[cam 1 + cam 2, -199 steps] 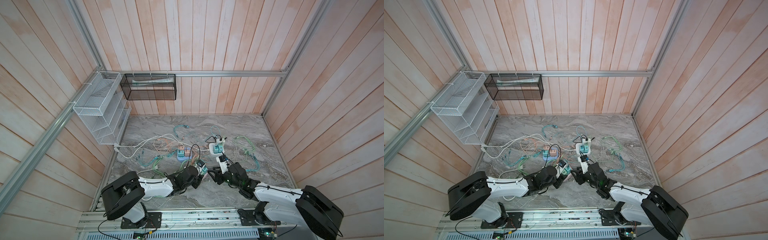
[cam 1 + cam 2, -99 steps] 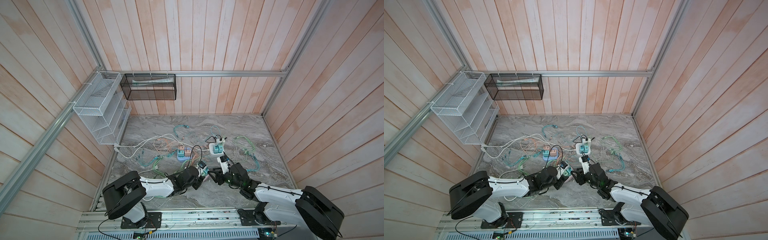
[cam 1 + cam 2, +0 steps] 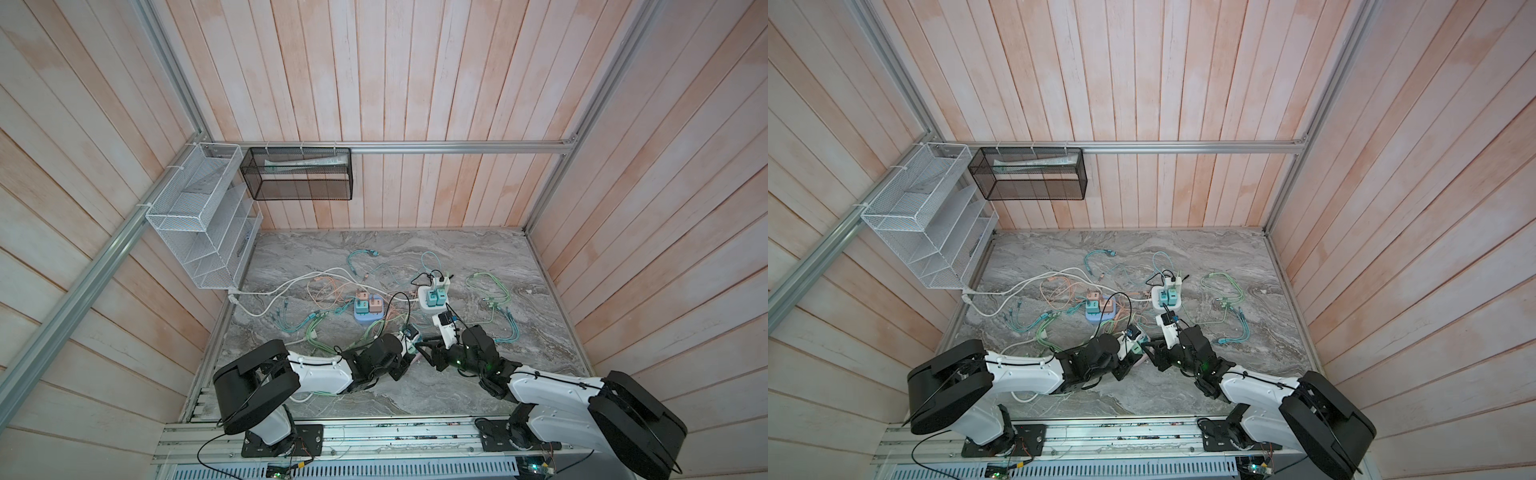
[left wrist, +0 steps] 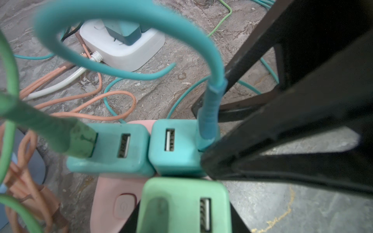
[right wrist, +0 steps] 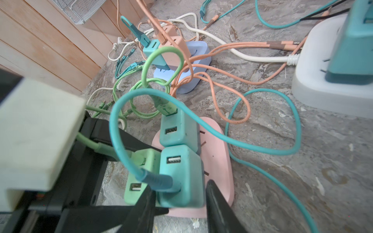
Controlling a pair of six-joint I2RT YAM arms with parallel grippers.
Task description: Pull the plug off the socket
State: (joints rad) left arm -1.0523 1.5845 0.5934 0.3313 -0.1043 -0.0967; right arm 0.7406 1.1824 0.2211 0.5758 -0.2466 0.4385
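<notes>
A pink socket strip (image 5: 220,161) lies on the marble table, close to both arms. Three plugs stand in it. My right gripper (image 5: 177,201) straddles the near teal plug (image 5: 181,171) that carries a blue-teal cable, and its jaws press on the plug's two sides. In the left wrist view the same teal plug (image 4: 177,147) has the right gripper's black fingers (image 4: 262,153) against it. My left gripper (image 4: 185,222) is shut on the light green plug (image 4: 181,201) beside it. A second teal plug (image 5: 177,127) with a green cable stands behind. In both top views the two grippers (image 3: 415,353) (image 3: 1142,355) meet over the strip.
A blue socket strip (image 3: 365,318) with pink and teal plugs and a white socket strip (image 3: 430,303) lie farther back. Orange, green, teal and white cables sprawl around them. A white wire rack (image 3: 199,220) and a black mesh basket (image 3: 299,174) hang on the walls.
The right gripper's jaws have closed in onto the teal plug. Both arms stay in nearly the same place, and the left gripper keeps its hold.
</notes>
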